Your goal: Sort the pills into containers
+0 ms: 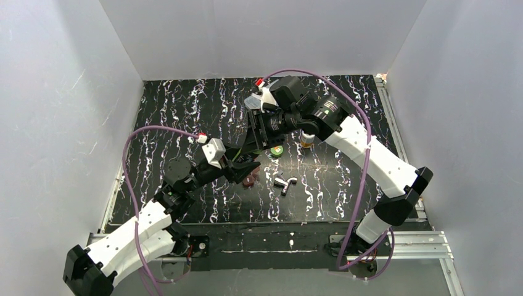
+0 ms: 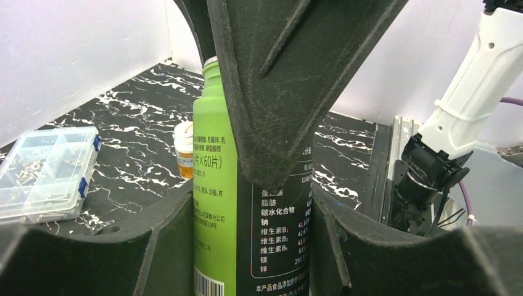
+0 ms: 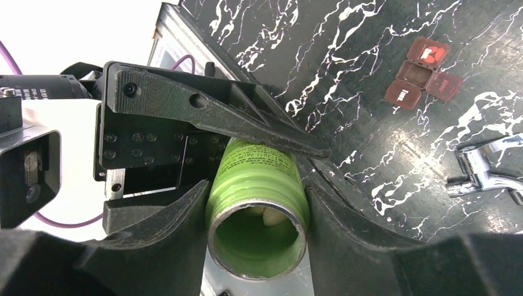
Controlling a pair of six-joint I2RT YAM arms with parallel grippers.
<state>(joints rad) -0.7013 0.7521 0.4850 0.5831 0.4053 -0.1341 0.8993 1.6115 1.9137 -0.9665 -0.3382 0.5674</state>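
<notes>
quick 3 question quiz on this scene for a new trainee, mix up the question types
1. True or false: the green bottle has its cap on.
2. The amber bottle has a cap that is: A white, B green, C red.
3. Short answer: which clamp the green bottle, the left fingers, the right fingers, or both?

Key: 1 false, its mouth is open. 2 A. 3 both.
</notes>
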